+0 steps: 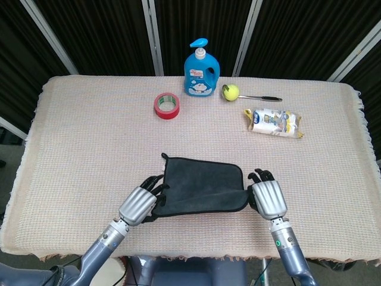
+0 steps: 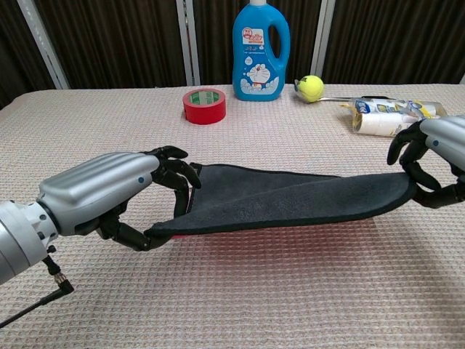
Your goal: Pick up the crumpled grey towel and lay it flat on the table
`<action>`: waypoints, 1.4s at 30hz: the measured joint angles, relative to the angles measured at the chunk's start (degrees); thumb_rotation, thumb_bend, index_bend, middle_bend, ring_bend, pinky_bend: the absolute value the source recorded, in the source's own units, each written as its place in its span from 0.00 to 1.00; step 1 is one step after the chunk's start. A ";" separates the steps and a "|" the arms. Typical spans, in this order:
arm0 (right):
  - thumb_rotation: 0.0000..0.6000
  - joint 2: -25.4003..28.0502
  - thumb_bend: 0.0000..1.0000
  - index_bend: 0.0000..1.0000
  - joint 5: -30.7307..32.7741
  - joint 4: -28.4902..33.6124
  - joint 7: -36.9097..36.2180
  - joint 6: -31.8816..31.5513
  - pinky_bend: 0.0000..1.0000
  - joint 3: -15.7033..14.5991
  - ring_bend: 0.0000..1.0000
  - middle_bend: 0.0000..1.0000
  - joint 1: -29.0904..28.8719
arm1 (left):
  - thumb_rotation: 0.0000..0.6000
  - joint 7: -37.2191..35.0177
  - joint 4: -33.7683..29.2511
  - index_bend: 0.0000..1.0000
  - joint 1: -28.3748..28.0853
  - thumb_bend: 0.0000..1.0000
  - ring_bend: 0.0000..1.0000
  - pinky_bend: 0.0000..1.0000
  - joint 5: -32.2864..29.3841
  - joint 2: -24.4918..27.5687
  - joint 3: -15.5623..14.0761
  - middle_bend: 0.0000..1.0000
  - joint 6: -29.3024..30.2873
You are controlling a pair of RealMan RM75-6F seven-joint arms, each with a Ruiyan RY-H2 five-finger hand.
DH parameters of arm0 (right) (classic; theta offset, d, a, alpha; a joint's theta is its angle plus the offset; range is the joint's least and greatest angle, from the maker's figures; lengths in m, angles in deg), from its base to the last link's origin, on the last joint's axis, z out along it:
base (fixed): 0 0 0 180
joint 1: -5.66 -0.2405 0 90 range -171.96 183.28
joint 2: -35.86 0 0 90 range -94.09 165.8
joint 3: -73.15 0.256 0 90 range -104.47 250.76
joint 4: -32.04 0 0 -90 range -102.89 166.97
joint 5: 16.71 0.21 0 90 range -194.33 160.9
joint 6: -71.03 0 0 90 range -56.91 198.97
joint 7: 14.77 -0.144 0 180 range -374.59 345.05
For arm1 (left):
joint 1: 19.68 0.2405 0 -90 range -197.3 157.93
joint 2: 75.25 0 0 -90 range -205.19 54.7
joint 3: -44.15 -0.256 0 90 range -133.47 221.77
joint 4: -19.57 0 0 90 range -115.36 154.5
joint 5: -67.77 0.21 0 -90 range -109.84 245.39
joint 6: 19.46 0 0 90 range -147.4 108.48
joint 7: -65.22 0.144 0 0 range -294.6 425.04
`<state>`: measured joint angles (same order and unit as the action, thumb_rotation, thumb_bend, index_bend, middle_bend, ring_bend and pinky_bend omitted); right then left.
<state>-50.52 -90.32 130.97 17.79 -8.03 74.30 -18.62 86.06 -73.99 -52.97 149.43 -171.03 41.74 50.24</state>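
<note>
The grey towel (image 1: 201, 183) (image 2: 283, 198) is spread out as a dark rectangle near the table's front edge. Its far edge rests on the woven tablecloth while its near edge is held slightly above it. My left hand (image 1: 141, 203) (image 2: 116, 198) pinches the near left corner of the towel. My right hand (image 1: 266, 198) (image 2: 436, 161) pinches the near right corner. The cloth is stretched between both hands, and a little red shows under it in the chest view.
At the back of the beige table (image 1: 77, 137) stand a blue detergent bottle (image 1: 200, 70), a red tape roll (image 1: 167, 105), a yellow-green ball on a dark handle (image 1: 231, 91) and a white-yellow packet (image 1: 274, 122). The table's front edge (image 1: 196, 257) lies just behind my hands.
</note>
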 measured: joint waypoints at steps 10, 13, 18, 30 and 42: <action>1.00 -1.72 0.70 0.73 -0.53 -0.43 0.91 1.13 0.24 -0.22 0.21 0.36 0.86 | 1.00 -0.20 1.04 0.62 0.80 0.54 0.04 0.12 0.69 -1.20 0.25 0.22 -0.94; 1.00 -1.78 0.70 0.73 -0.76 -0.45 1.09 1.25 0.24 -0.33 0.21 0.36 1.12 | 1.00 -0.24 1.07 0.62 0.97 0.54 0.04 0.12 0.94 -1.34 0.06 0.22 -1.34; 1.00 -1.90 0.70 0.73 -0.33 -0.15 1.51 1.95 0.24 -0.42 0.21 0.36 1.51 | 1.00 -0.03 1.06 0.62 1.38 0.54 0.04 0.12 1.43 -1.90 -0.38 0.22 -1.87; 1.00 -1.75 0.70 0.70 -0.95 0.52 2.19 2.90 0.23 -1.03 0.18 0.36 2.42 | 1.00 0.99 0.59 0.58 2.30 0.51 0.04 0.12 2.22 -2.94 -0.81 0.19 -2.74; 1.00 -0.50 0.68 0.47 -0.64 3.13 5.11 5.00 0.17 -2.19 0.11 0.29 2.66 | 1.00 2.02 -0.81 0.46 2.55 0.39 0.03 0.11 2.52 -1.20 -1.38 0.15 -4.55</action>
<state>-51.02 -90.96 134.10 22.90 -3.02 72.11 -15.96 88.08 -74.80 -50.42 151.95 -172.23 40.36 45.69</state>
